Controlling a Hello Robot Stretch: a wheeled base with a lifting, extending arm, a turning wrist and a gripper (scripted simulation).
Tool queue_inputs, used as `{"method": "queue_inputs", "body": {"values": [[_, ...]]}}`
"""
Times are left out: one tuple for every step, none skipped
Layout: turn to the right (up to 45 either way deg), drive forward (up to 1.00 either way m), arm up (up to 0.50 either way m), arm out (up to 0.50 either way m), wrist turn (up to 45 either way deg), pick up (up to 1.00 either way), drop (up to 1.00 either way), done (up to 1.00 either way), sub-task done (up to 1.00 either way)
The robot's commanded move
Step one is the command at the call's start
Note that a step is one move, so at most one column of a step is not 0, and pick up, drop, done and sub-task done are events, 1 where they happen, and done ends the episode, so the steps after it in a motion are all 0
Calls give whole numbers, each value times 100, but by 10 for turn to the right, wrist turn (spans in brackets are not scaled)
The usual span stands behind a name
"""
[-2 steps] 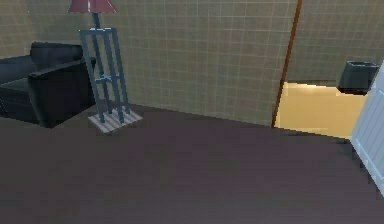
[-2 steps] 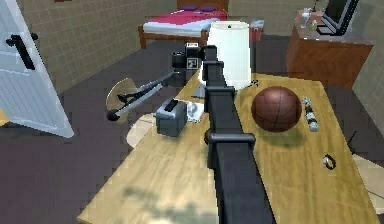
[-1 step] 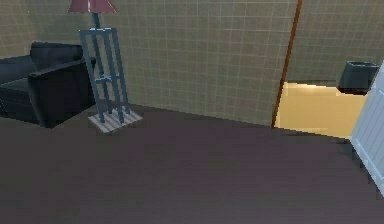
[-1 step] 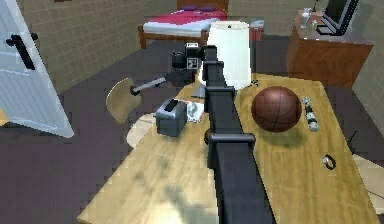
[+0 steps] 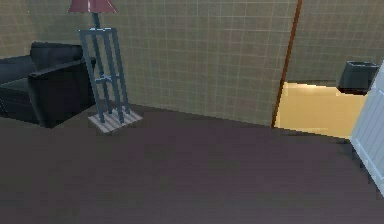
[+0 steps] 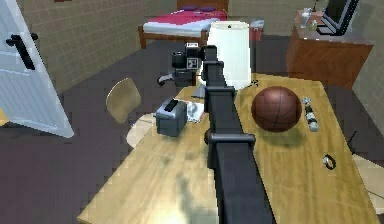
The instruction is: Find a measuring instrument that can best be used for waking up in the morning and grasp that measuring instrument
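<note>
Grey boxy clock [image 6: 172, 117] upright on wooden table [image 6: 150, 185]

The arm [image 6: 228, 140] is stretched well out, the end effector [image 6: 166, 76] jutting sideways off its tip; whether it holds anything, I can't tell.

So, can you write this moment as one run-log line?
arm: out over wooden table | tool: near far edge, load unclear | grey box: on table, left of arm | basketball: right of arm

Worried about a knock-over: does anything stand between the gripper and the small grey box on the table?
Nothing visible does between the gripper and the grey box. The white lamp and brown ball stand on the other side of the arm.
</note>
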Motion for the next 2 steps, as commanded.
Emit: {"method": "queue_inputs", "body": {"values": [[0, 0, -30, 0, 0, 0, 0, 0, 0], [0, 0, 0, 0, 0, 100, 0, 0, 0]]}}
